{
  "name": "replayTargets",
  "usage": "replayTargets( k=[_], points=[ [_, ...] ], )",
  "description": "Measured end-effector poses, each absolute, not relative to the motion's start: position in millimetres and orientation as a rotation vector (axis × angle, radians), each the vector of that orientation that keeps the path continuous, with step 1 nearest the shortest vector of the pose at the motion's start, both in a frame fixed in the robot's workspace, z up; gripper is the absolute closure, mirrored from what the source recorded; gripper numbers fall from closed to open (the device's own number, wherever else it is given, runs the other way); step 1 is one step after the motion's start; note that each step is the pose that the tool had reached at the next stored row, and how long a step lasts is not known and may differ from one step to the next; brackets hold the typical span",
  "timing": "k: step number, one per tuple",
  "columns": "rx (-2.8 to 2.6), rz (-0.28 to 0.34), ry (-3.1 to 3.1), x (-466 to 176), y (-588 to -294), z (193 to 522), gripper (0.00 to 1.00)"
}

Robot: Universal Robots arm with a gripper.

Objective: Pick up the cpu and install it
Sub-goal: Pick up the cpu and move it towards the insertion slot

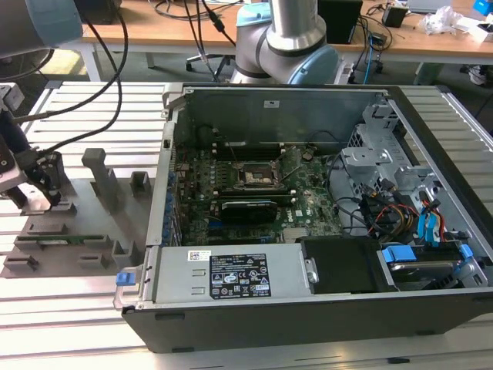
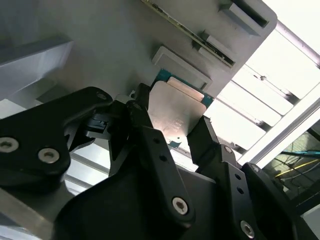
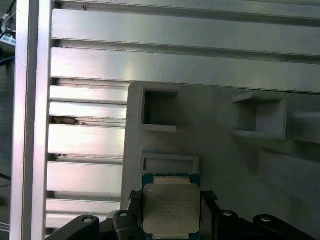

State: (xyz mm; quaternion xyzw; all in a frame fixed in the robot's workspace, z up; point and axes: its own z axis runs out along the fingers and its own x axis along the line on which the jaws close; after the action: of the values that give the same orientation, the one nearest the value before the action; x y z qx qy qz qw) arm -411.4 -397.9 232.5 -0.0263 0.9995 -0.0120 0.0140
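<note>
The gripper [image 1: 40, 196] is clamping the cpu [image 3: 171, 210] by opposite edges — sitting over the grey tray [image 1: 85, 223], at nine o'clock from the computer case [image 1: 231, 327] in the exterior view.

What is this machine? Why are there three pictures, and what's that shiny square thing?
It is a robot arm, a machine that bends a bit like your own arm. At its end sits a gripper, which works like two pinching fingers. One picture comes from a camera standing off to the side and shows the whole scene. The other two come from small cameras riding near the arm's wrist, so they look closely at the gripper's work. On the ribbed metal table lies an open computer case with a green circuit board inside. At the exterior view's left is a grey tray for parts. The shiny square is the cpu, the computer's brain chip. In both wrist views the black fingers press on its two sides, at the tray.
</note>
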Motion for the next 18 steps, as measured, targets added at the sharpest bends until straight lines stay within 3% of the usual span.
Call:
replayTargets(
  k=[18],
  points=[
    [-0.082,-0.038,3.112,-411.4,-398.0,263.5,0.45]
  ],
)
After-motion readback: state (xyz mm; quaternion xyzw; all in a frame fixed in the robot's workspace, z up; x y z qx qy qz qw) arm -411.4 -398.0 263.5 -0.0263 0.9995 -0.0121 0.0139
